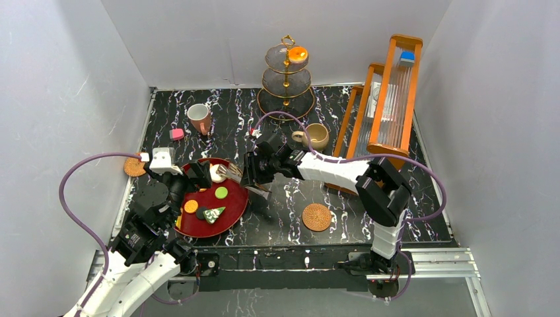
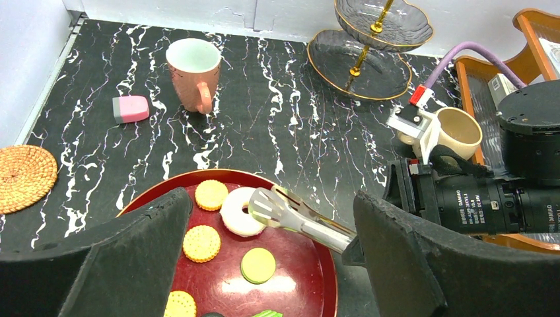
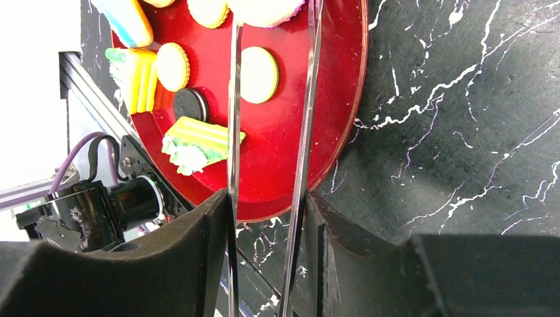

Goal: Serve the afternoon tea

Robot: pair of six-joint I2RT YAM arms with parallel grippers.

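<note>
The round red tray (image 1: 232, 212) holds several toy pastries: a white donut (image 2: 234, 214), yellow cookies (image 2: 201, 243), a green cookie (image 2: 257, 265) and a cake slice (image 1: 212, 214). My right gripper (image 1: 254, 175) is shut on metal tongs (image 2: 290, 212), whose two arms run between its fingers (image 3: 267, 198). The tong tips straddle the white donut (image 3: 264, 10); I cannot tell if it is lifted. My left gripper (image 1: 198, 177) hovers open and empty over the tray's back left edge. The gold three-tier stand (image 1: 286, 82) carries an orange pastry (image 1: 297, 53) on top.
A pink mug with a white inside (image 1: 199, 117) and a pink pastry (image 1: 176, 134) sit at back left, and a beige mug (image 1: 317, 136) stands near the stand. Woven coasters lie at far left (image 1: 134, 165) and front centre (image 1: 316, 216). A wooden rack (image 1: 386, 99) stands at right.
</note>
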